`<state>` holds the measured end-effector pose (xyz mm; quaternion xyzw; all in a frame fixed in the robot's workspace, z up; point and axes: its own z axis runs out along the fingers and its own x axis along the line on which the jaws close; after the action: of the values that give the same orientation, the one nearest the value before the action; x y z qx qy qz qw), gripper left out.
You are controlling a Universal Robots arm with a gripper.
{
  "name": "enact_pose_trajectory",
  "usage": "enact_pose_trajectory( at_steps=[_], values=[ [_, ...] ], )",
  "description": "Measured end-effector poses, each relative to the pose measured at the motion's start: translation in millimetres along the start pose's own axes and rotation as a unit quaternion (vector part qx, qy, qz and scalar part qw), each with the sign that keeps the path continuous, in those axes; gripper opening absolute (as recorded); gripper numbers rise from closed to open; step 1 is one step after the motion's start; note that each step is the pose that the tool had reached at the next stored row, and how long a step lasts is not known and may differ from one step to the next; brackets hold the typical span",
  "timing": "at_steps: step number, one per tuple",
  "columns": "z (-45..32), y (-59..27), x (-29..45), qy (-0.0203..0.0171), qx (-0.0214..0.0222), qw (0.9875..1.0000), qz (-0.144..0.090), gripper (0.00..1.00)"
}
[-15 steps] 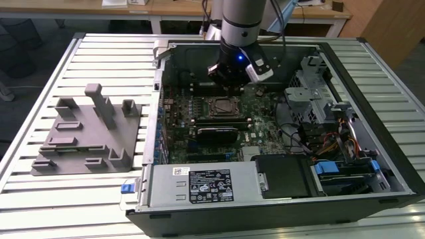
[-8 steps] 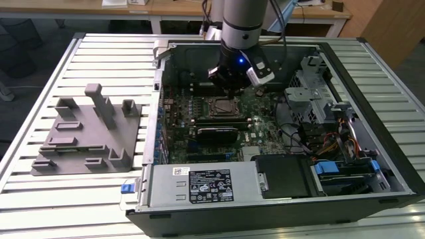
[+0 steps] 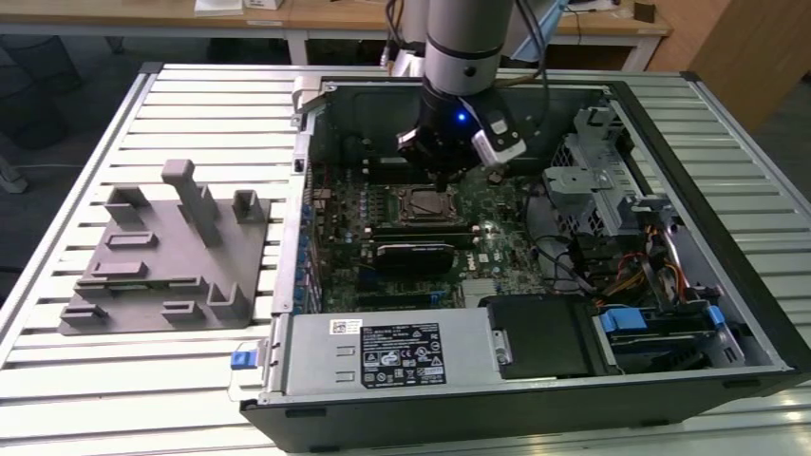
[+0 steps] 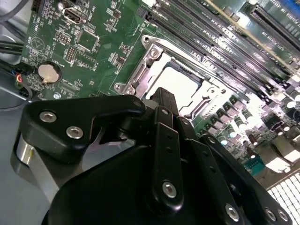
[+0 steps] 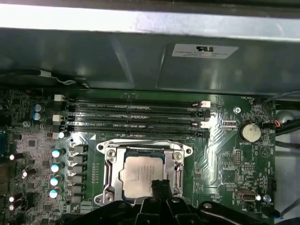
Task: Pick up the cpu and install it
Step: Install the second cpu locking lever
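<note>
One cpu [image 5: 143, 176], silvery top up, lies flat inside the metal socket frame [image 5: 108, 161] on the green motherboard [image 5: 225, 159]; the second wrist view catches it too [image 4: 176, 84], pale and glaring in the frame's opening. The pincer [image 5: 159, 187] hangs right over the chip's near edge, its black tip narrow, fingers drawn together with nothing between them, and whether the tip touches the chip I cannot tell. In the exterior view the pincer [image 3: 446, 174] sits at the end of the single arm, just above the socket [image 3: 428, 202], and the chip itself is too small to pick out there.

Four long memory slots [image 5: 131, 115] run side by side just beyond the socket in the first wrist view, with a round coin battery [image 5: 249, 131] off to one side; the second wrist view shows that battery [image 4: 48, 71] as well, plus the pincer's black linkage blocking most of the board.

The exterior view gives the wider scene: one open computer case [image 3: 709, 313] lying on a slatted tabletop [image 3: 190, 104], and one grey fixture with upright blocks [image 3: 165, 256] on the exterior view's left, close beside the case.
</note>
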<state>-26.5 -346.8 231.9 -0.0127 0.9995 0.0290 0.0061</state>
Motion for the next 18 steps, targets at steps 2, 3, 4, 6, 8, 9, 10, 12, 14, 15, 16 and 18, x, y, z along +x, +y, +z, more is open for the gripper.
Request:
enact_pose_trajectory(
  at_steps=[2, 3, 4, 6, 8, 9, 10, 12, 14, 15, 16, 18],
  values=[
    [-3.5, -0.6, 0.0, -0.0001, -0.0001, 1.0, 0.0, 0.11],
    [-5.1, -1.2, 0.0, 0.0, 0.0, 1.0, 0.0, 0.11],
    [-5.9, -2.0, 0.0, -0.0001, -0.0002, 1.0, 0.0, 0.11],
    [-6.4, -6.2, 0.1, 0.0, -0.0001, 1.0, 0.0, 0.11],
    [-6.8, -12.8, 0.3, -0.0001, -0.0001, 1.0, 0.0, 0.11],
    [-7.0, -16.3, 0.3, 0.0, -0.0001, 1.0, 0.0, 0.11],
    [-7.3, -20.1, 0.4, 0.0, -0.0001, 1.0, 0.0, 0.11],
    [-7.7, -27.4, 0.6, 0.0, -0.0001, 1.0, 0.0, 0.11],
    [-8.0, -32.5, 0.7, 0.0023, -0.0001, 1.0, 0.0, 0.11],
    [-7.8, -33.3, 0.8, 0.0091, -0.0004, 1.0, 0.001, 0.11],
    [-7.6, -33.6, 0.8, 0.0168, -0.0007, 0.9999, 0.001, 0.11],
    [-6.1, -33.9, 0.8, 0.0242, -0.0007, 0.9997, 0.001, 0.11]
  ],
)
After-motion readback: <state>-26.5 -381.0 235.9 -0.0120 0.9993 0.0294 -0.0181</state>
